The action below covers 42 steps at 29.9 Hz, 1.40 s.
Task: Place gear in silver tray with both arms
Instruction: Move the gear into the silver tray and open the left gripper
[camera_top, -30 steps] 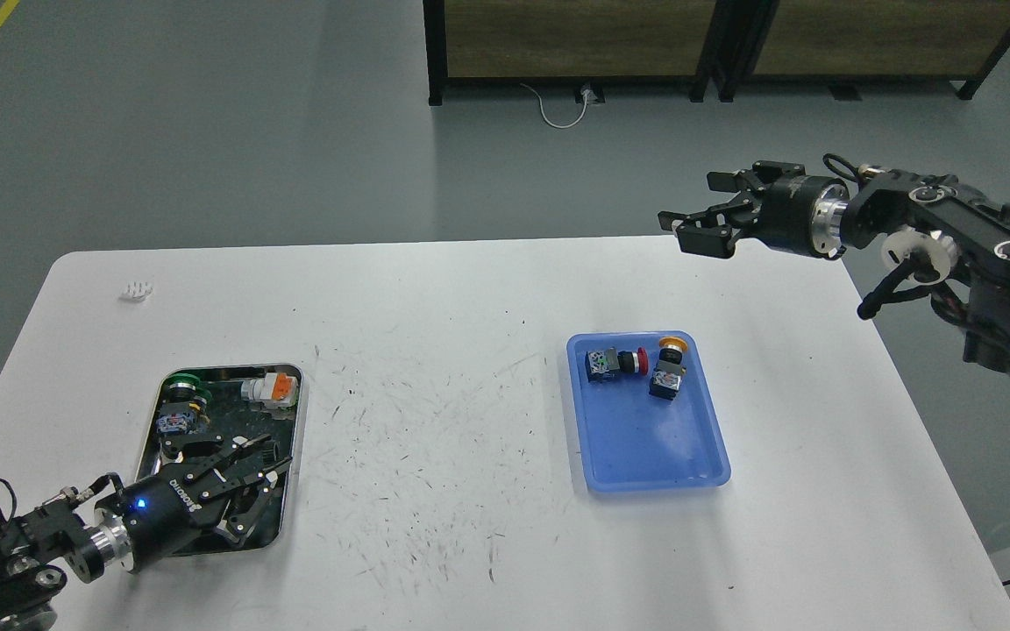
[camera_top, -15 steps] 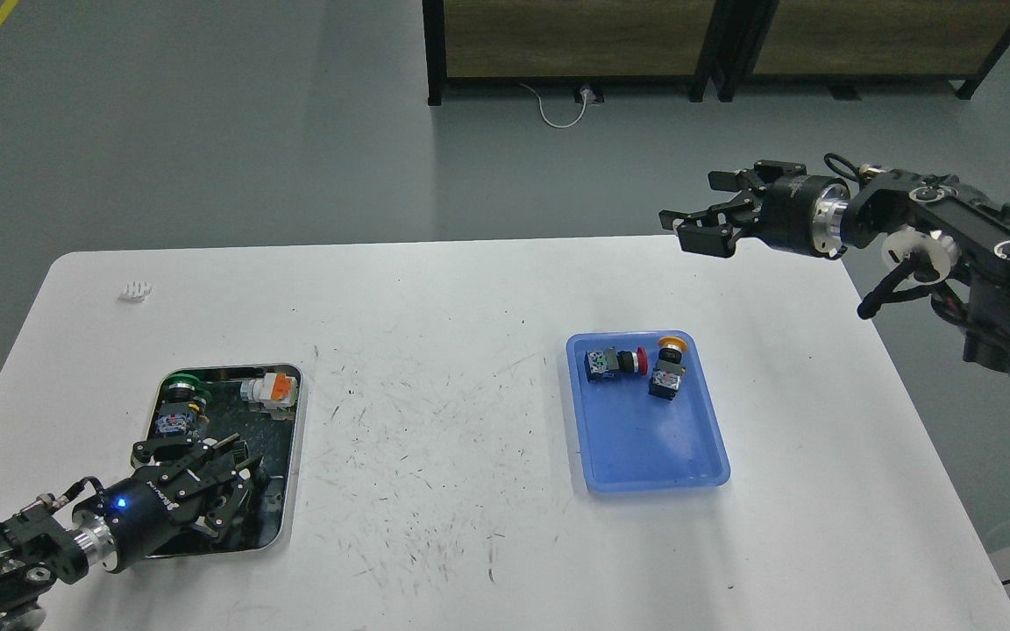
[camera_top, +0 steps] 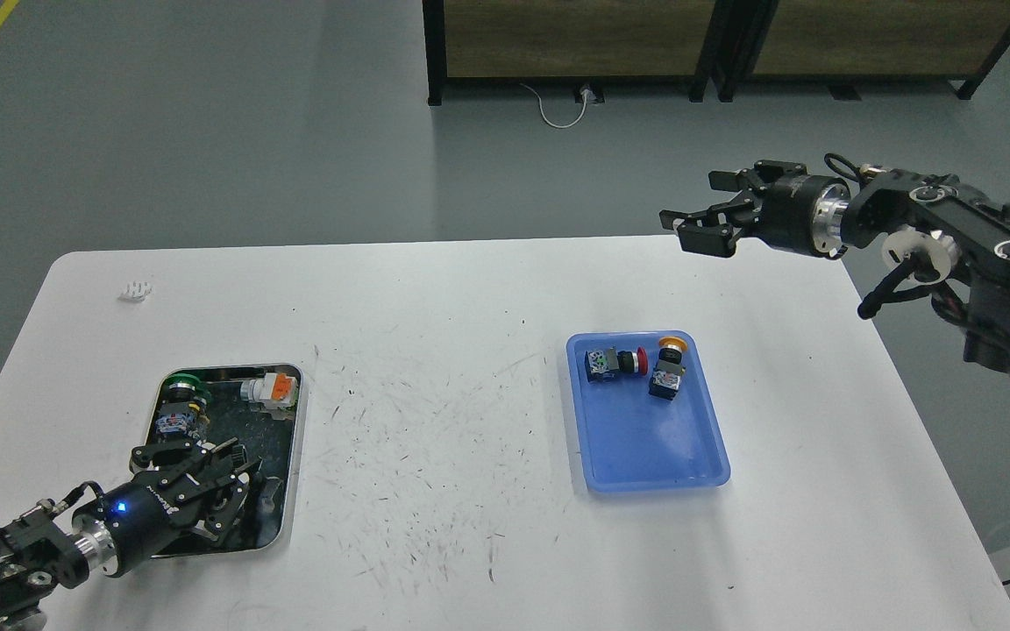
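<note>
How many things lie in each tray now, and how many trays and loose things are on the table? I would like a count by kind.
Trays: 2, the silver tray and the blue tray.
Push-button switches: 3, green-capped in the silver tray, red-capped and yellow-capped in the blue.
Orange and white part in the silver tray: 1.
Small white piece on the table: 1.
Dark gear at the left gripper's fingers in the silver tray: 1.
Total: 8.

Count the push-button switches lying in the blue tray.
2. Both lie at the far end of the blue tray: the red-capped switch on its side toward the left, the yellow-capped switch just right of it. None looks hidden there.
</note>
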Each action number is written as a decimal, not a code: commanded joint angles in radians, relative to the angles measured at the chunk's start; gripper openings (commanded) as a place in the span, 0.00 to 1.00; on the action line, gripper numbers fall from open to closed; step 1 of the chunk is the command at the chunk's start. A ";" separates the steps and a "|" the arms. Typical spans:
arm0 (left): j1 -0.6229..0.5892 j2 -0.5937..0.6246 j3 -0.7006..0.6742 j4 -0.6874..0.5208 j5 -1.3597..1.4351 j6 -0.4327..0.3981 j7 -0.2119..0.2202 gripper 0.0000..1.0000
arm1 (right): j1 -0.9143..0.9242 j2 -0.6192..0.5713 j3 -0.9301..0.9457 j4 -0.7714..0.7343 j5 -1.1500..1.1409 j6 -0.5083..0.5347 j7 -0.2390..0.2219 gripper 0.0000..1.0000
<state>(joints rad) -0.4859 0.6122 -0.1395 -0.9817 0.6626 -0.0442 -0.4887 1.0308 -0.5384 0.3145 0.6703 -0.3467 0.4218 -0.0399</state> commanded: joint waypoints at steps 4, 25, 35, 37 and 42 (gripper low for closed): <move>0.001 0.000 0.000 0.000 0.000 0.004 0.000 0.47 | 0.000 0.001 0.000 0.000 0.000 0.000 0.000 0.93; 0.001 -0.002 -0.006 -0.003 -0.001 0.003 0.000 0.48 | 0.000 0.001 0.000 0.000 0.000 0.000 0.002 0.93; -0.016 -0.002 -0.020 0.000 -0.021 0.007 0.025 0.53 | 0.002 0.000 0.000 0.000 0.000 0.000 0.002 0.93; -0.017 -0.002 -0.020 -0.002 -0.023 0.007 0.027 0.53 | 0.002 0.000 0.000 0.000 0.000 0.000 0.002 0.93; -0.022 -0.002 -0.025 -0.002 -0.029 0.006 0.024 0.58 | 0.002 -0.002 0.018 0.000 0.000 0.000 0.000 0.93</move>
<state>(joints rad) -0.5038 0.6105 -0.1596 -0.9826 0.6381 -0.0368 -0.4632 1.0324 -0.5396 0.3155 0.6703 -0.3467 0.4218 -0.0382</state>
